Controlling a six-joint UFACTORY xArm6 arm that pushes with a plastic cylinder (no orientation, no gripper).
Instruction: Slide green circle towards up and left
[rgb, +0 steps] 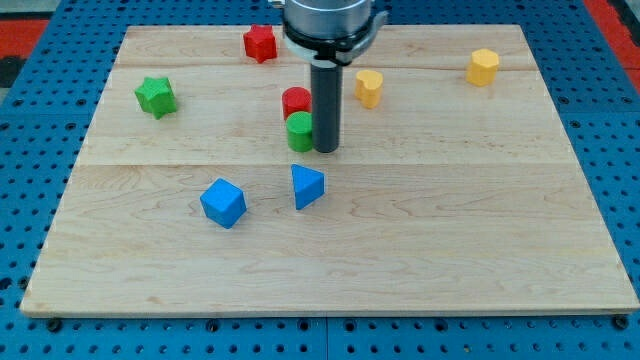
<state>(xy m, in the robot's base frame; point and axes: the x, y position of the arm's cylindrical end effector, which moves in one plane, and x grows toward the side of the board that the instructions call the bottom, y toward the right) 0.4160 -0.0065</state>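
The green circle (299, 131) is a short green cylinder near the board's middle, a little towards the view's top. A red circle (296, 101) touches it from the view's top side. My tip (326, 149) is the lower end of the dark rod, right against the green circle's right side. The rod's body hides part of both cylinders' right edges.
A wooden board (450, 250) lies on a blue pegboard. On it are a green star (156, 96) at the left, a red star (260, 43) at the top, two yellow blocks (369, 87) (483, 66) at the top right, a blue cube (223, 203) and a blue triangular block (307, 186) below the middle.
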